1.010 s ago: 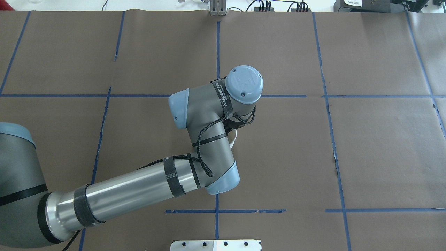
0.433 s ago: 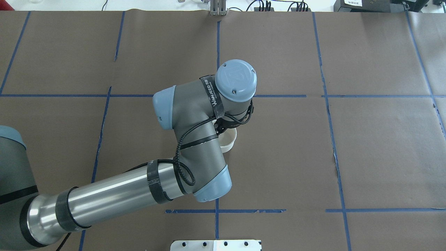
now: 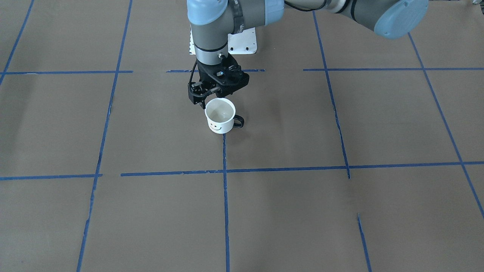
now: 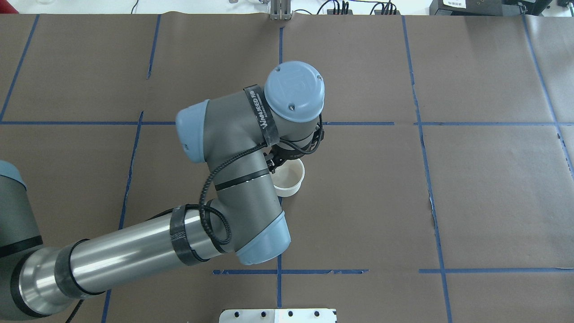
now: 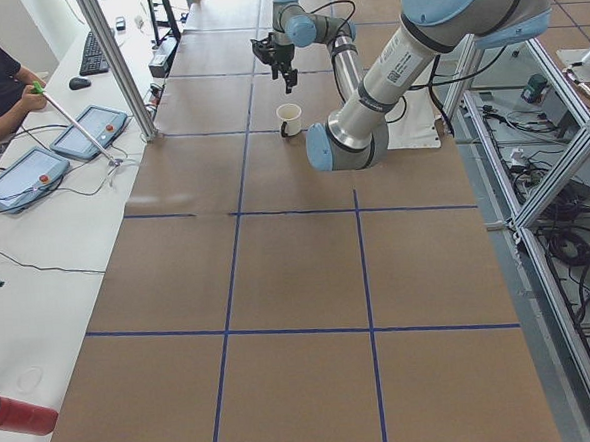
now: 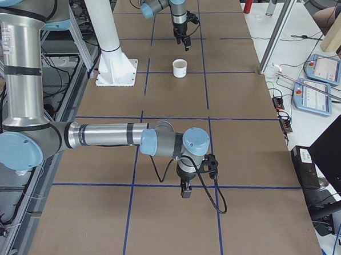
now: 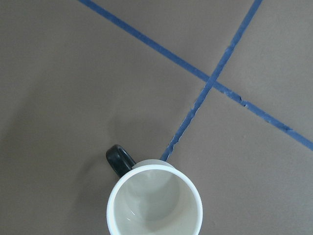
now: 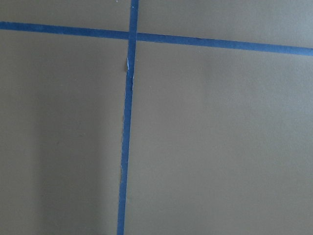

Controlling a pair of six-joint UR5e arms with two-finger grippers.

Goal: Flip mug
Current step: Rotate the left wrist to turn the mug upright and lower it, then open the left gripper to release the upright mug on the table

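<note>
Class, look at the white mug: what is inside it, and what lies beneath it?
The mug stands mouth up, its pale inside empty. It rests on the brown table; a blue tape line runs to its base. The spot beneath is hidden.

Mug (image 3: 220, 121), below the jaws: white outside, black smiley face (image 3: 216, 127) on the side, black loop handle (image 3: 238, 121), pale cream inside. Left gripper (image 3: 210, 99): black. Left arm (image 4: 237, 193): grey joints, pale blue caps, silver tube, black straps. Table (image 3: 159, 124): brown paper cover, blue tape lines (image 3: 224, 170) in a grid
</note>
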